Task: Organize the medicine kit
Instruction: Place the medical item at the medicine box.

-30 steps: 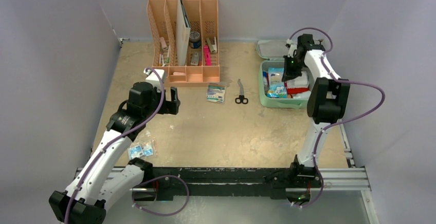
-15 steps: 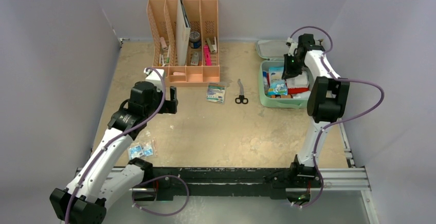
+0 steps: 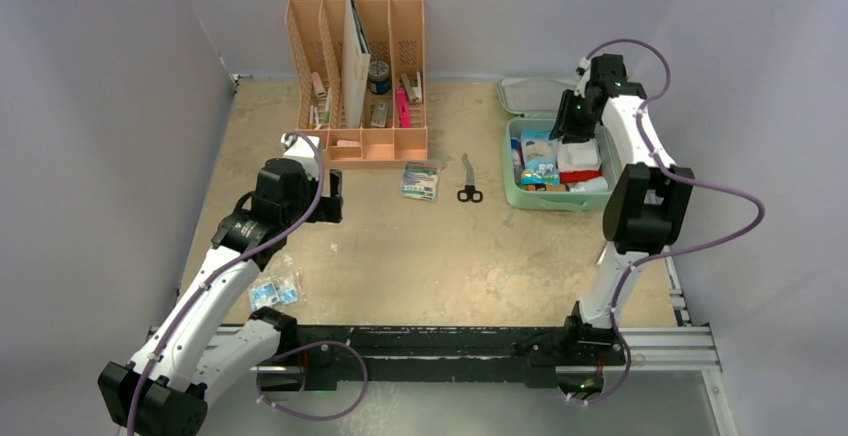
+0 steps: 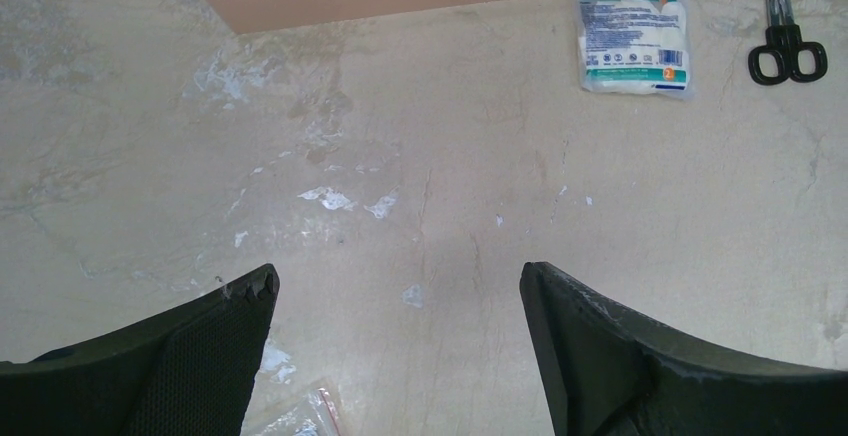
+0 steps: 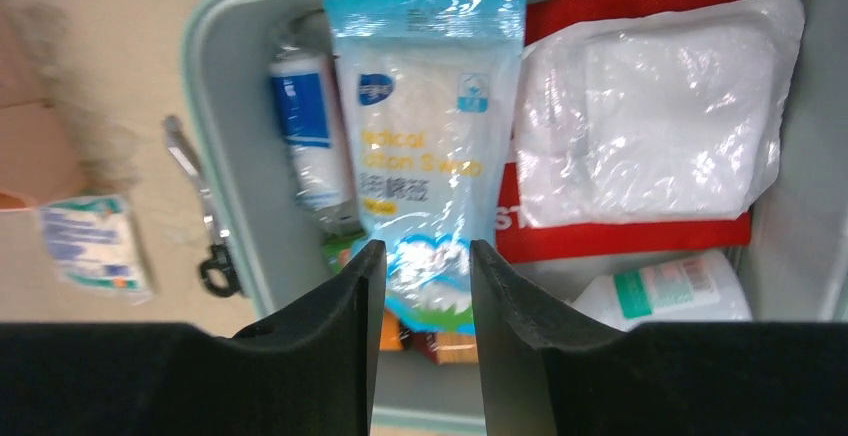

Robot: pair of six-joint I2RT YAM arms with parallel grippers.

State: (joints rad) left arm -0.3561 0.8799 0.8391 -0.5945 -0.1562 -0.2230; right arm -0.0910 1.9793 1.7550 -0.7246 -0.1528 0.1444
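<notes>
Top external: medicine kit (image 3: 545, 199) on beige tabletop (image 3: 450, 256), lilac walls (image 3: 100, 106).

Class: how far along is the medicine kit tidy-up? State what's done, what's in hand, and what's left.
Done: the medicine kit, lid open, already holds a swab packet and red pouch. In hand: nothing; the right gripper hangs open over the packet, the left gripper open over the table. Left: gauze packet, scissors and blue sachets lie outside.

The mint-green zip case (image 3: 540, 200) is lined pale grey. Inside it, a clear plastic pouch (image 5: 425, 136) shows blue bands and yellow lettering.
</notes>
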